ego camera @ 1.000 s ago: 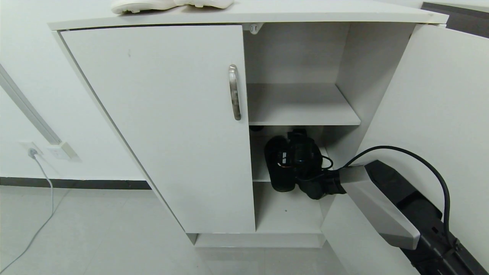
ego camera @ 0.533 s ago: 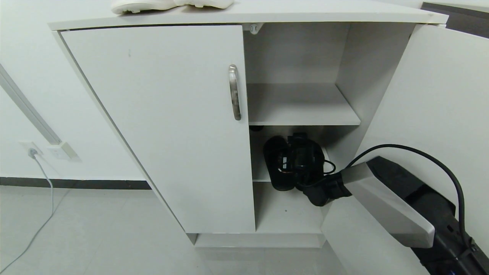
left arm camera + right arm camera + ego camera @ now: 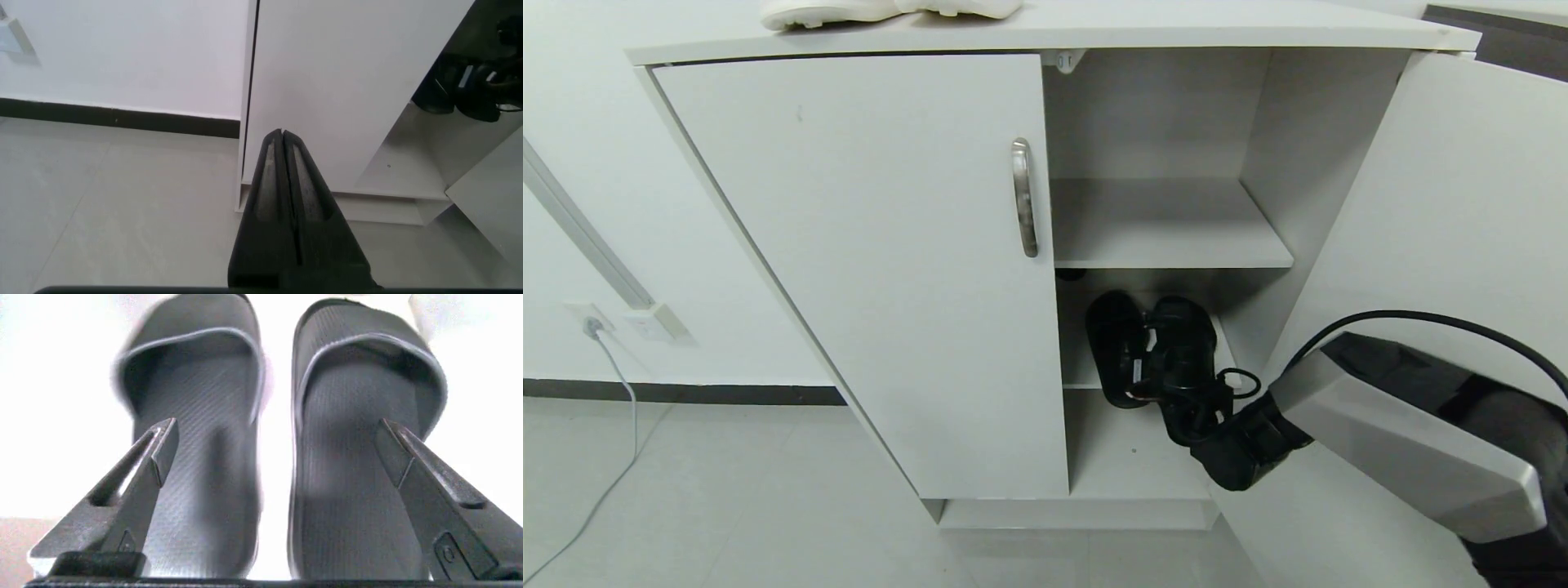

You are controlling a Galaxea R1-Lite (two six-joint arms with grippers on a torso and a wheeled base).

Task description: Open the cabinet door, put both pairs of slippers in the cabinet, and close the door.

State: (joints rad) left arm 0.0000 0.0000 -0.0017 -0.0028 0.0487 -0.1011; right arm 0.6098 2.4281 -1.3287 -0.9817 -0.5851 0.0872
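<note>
A pair of black slippers [image 3: 1147,347] lies side by side on the cabinet's middle shelf [image 3: 1076,371], behind the open right door [image 3: 1445,212]. My right gripper [image 3: 1176,398] hangs just in front of their near ends. In the right wrist view the right gripper [image 3: 278,433] is open, its fingers [image 3: 143,486] spread in front of the black slippers [image 3: 204,465] and touching neither. A white pair of slippers [image 3: 890,10] rests on the cabinet top. My left gripper [image 3: 282,143] is shut on nothing, well above the floor before the closed left door [image 3: 343,73].
The closed left door [image 3: 866,261] has a metal handle [image 3: 1023,196]. The upper shelf [image 3: 1168,220] and the cabinet floor [image 3: 1135,457] are bare. A wall socket with a cable [image 3: 592,327] is at the left, above grey floor tiles.
My right arm has drawn back a little. The black slippers, earlier covered by the gripper, now lie partly uncovered on the middle shelf.
</note>
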